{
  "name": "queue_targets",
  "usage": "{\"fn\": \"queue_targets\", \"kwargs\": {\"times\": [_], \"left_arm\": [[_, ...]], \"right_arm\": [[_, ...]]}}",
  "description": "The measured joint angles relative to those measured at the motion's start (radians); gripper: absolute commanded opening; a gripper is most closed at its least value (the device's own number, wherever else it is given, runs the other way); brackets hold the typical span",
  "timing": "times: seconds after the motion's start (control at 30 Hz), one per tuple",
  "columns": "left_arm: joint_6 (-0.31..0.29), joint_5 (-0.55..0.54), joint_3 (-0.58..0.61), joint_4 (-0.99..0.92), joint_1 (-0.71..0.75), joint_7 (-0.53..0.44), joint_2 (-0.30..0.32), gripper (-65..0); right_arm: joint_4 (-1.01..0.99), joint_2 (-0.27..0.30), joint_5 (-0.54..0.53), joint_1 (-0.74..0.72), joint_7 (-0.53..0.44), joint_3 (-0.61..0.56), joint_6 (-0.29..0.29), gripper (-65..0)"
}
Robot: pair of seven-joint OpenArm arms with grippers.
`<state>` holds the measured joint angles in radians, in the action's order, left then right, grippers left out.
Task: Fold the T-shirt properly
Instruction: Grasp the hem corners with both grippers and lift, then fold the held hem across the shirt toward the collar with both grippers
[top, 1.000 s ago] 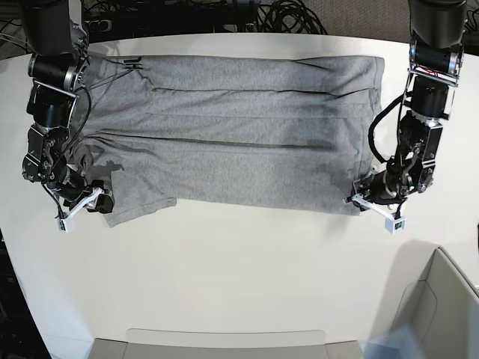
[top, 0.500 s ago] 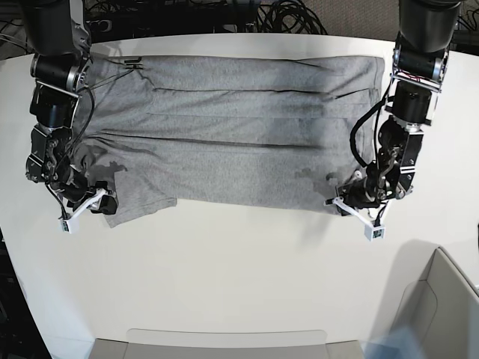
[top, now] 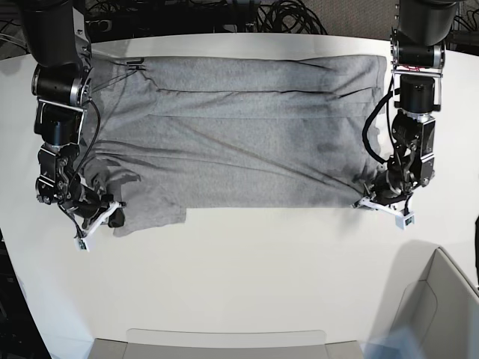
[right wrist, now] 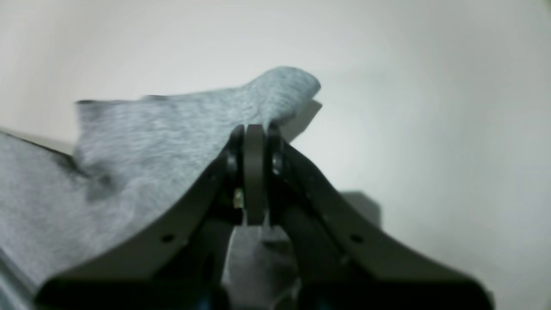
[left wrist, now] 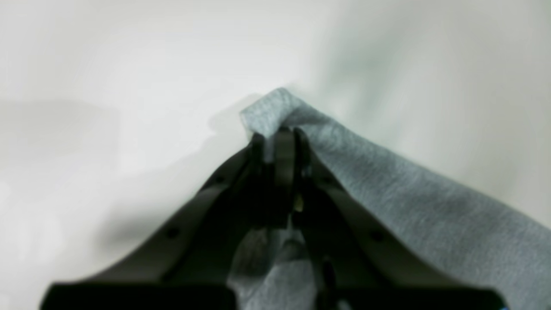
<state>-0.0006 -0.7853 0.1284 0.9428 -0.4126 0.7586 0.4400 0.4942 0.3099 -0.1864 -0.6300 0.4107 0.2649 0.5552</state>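
T-shirt: heather-grey cloth spread flat across the far half of the white table, long axis running left to right in the base view; shallow creases run along its length.
T-shirt, near edge: straight for most of its run; a sleeve flap hangs lower at the base view's left end.
Left gripper: jaws pressed together on a corner of the T-shirt; a small tuft of grey fabric stands above the fingertips, and the cloth slopes away to the right of the left wrist view.
Left gripper, location: near-right corner of the T-shirt in the base view, low at the table surface.
Right gripper: jaws pressed together on a fold of the T-shirt; a rounded hump of fabric rises above the fingertips, and the cloth falls away to the left of the right wrist view.
Right gripper, location: near-left sleeve corner in the base view, low at the table.
Cables: black bundle beyond the table's far edge.
Box: pale, open, at the base view's near-right corner.
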Motion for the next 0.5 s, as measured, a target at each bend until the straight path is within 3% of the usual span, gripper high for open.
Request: {"fn": "queue_targets", "kwargs": {"times": [0.1, 0.4, 0.5], "left_arm": [[0.008, 0.007, -0.04, 0.0, -0.001, -0.003, 0.0, -64.0], [0.01, 0.007, -0.042, 0.032, 0.0, 0.0, -0.005, -63.5], [0.009, 0.007, -0.042, 0.076, -0.001, 0.004, -0.003, -57.7]], "right_arm": [[-0.04, 0.0, -0.003, -0.05, -0.071, -0.023, -0.034, -65.0], [-0.075, -0.003, -0.001, -0.113, -0.136, -0.062, -0.036, -65.0], [-0.071, -0.003, -0.004, -0.121, -0.145, -0.06, -0.036, -65.0]]}}
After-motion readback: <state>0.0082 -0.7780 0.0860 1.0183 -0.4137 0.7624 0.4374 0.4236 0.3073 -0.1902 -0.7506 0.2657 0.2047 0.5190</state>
